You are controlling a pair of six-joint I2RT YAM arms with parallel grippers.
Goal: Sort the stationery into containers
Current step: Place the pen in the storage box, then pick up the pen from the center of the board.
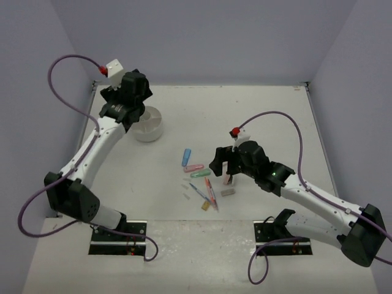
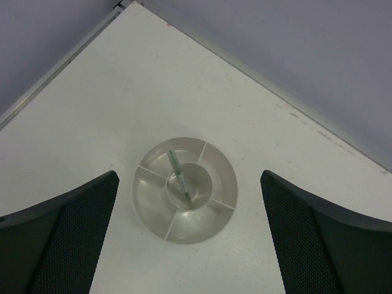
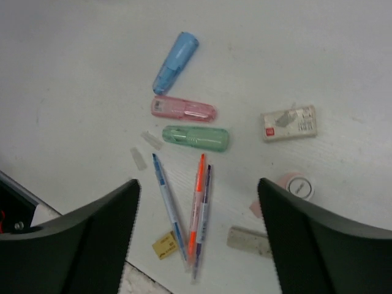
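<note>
R gripper [image 3: 197, 184], jaws spread and empty, hangs over the orange pen [image 3: 197, 211] and blue pen [image 3: 166, 202], their long axes across its closing line, so R is nearer; L gripper [image 2: 188, 176], also spread, is over the white tub [image 2: 223, 165], w/ prob. one thin pen [image 2: 178, 174] in its centre cup.

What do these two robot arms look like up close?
Both the left arm and right arm have white tubular links, black joints and looping purple cables. Their wide black fingers carry a fine mesh texture.
</note>
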